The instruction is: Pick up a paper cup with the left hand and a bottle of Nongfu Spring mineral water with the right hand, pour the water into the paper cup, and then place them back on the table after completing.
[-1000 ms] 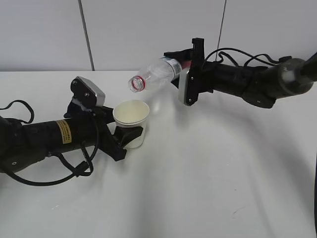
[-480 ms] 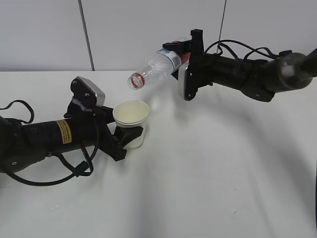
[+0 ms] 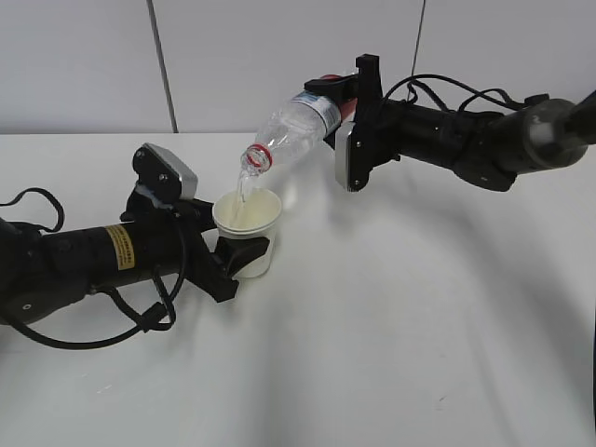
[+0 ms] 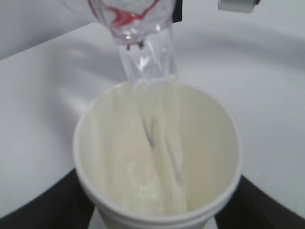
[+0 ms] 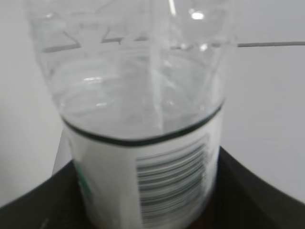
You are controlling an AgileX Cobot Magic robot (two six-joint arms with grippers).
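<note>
My left gripper (image 3: 244,258) is shut on a white paper cup (image 3: 248,230) and holds it upright at the table's left middle. The cup fills the left wrist view (image 4: 157,157). My right gripper (image 3: 346,104) is shut on a clear water bottle (image 3: 291,126) with a white label and a red neck ring. The bottle is tilted neck-down to the left, with its open mouth just above the cup's far rim. A thin stream of water (image 4: 147,67) runs from the mouth into the cup. The right wrist view shows the bottle's label and barcode (image 5: 157,176) between the black fingers.
The white table (image 3: 391,326) stretches to the front and right of both arms. A grey wall stands behind. Black cables lie at the far left (image 3: 33,200) and loop over the right arm (image 3: 447,101).
My right gripper rose a little and tipped the bottle further down to the left. Its mouth now stands over the cup and water has started to run. The left arm has not moved.
</note>
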